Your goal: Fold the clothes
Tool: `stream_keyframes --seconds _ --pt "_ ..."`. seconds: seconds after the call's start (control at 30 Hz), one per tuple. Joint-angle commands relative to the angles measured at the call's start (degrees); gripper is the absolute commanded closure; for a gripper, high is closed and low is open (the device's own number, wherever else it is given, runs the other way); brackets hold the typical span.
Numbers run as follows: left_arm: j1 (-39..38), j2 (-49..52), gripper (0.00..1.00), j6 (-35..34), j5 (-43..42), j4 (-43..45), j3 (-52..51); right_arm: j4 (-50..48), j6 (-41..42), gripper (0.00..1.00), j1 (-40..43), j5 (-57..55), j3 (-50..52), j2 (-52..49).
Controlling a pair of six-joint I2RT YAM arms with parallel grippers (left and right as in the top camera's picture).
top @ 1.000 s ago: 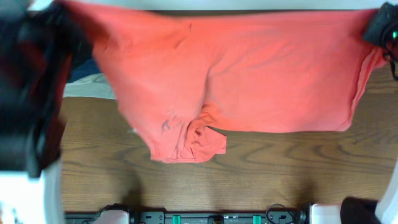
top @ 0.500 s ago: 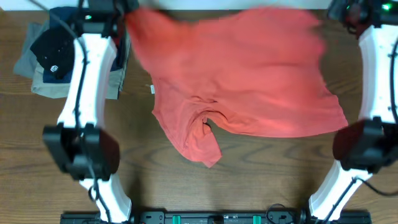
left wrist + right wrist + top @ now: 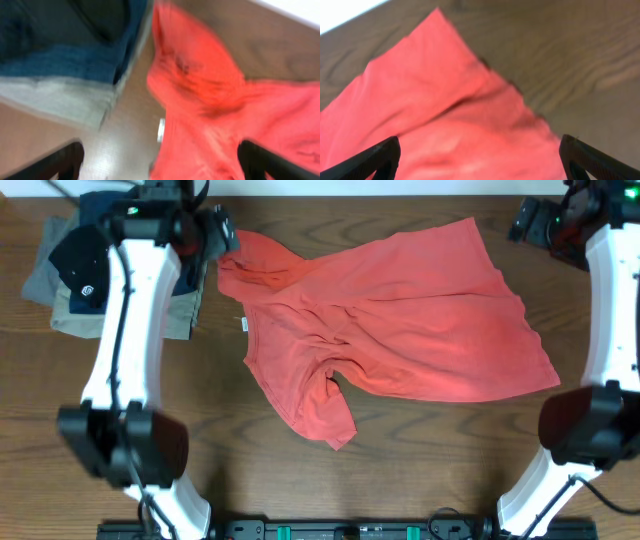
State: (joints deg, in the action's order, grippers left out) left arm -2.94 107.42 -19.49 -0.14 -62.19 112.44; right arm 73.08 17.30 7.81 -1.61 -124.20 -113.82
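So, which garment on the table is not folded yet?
The coral-red T-shirt, lying crumpled and spread out in the middle; the dark and khaki garments sit folded in a stack beside it.

The clothes [image 3: 400, 320], a coral-red T-shirt, are soft, matt knit cloth, creased and rumpled. The worktop [image 3: 420, 470] is dark brown wood grain, smooth, with a faint sheen where light catches it. The folded garments [image 3: 60, 305] are matt cloth too, in navy, black and khaki-grey. The arm casings [image 3: 130, 330] look like glossy white plastic, their joints [image 3: 120, 445] matt black.
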Motion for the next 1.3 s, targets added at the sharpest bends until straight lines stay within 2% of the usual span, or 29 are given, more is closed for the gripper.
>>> stream_keyframes --seconds 0.0,0.17,0.27,0.4,0.6,0.83,0.87,0.97,1.1,1.27 --pt "0.22 -3.82 0.02 0.37 -6.75 -8.37 0.50 3.19 -1.09 0.01 1.01 3.19 -1.29 2.51" --pt "-0.87 -4.57 0.02 0.35 -7.39 -22.01 -0.31 7.74 -1.09 0.01 1.01 3.17 -0.57 2.40" --pt "-3.10 -5.42 0.02 0.37 -7.39 -24.61 -2.82 8.79 -1.09 0.01 1.01 3.15 -0.11 2.38" --pt "-8.13 -9.16 0.02 -0.20 -7.37 -23.78 -9.25 9.64 -1.11 0.01 1.01 3.15 0.11 2.38" --pt "-14.62 -14.91 0.02 -5.49 -7.39 -15.19 -24.04 10.51 -1.11 0.01 1.01 3.15 0.24 2.38" --pt "-15.67 -13.64 0.01 -12.57 -7.37 -0.63 -40.44 10.54 -1.11 0.01 0.92 3.15 0.24 2.38" --pt "-15.67 -13.25 0.05 -12.81 -7.37 1.84 -42.49 10.54 -1.11 0.01 0.87 3.15 0.24 2.38" --pt "-15.67 -12.55 0.15 -14.86 -7.32 8.07 -46.53 10.54 -1.11 0.01 0.85 3.15 0.24 2.38" --pt "-15.67 -11.91 0.19 -17.86 -7.26 14.56 -49.70 10.58 -1.11 0.01 0.85 3.17 0.24 2.38" --pt "-15.69 -9.22 0.20 -21.16 -7.13 16.68 -52.11 10.73 -1.11 0.01 0.74 3.15 0.26 2.38"
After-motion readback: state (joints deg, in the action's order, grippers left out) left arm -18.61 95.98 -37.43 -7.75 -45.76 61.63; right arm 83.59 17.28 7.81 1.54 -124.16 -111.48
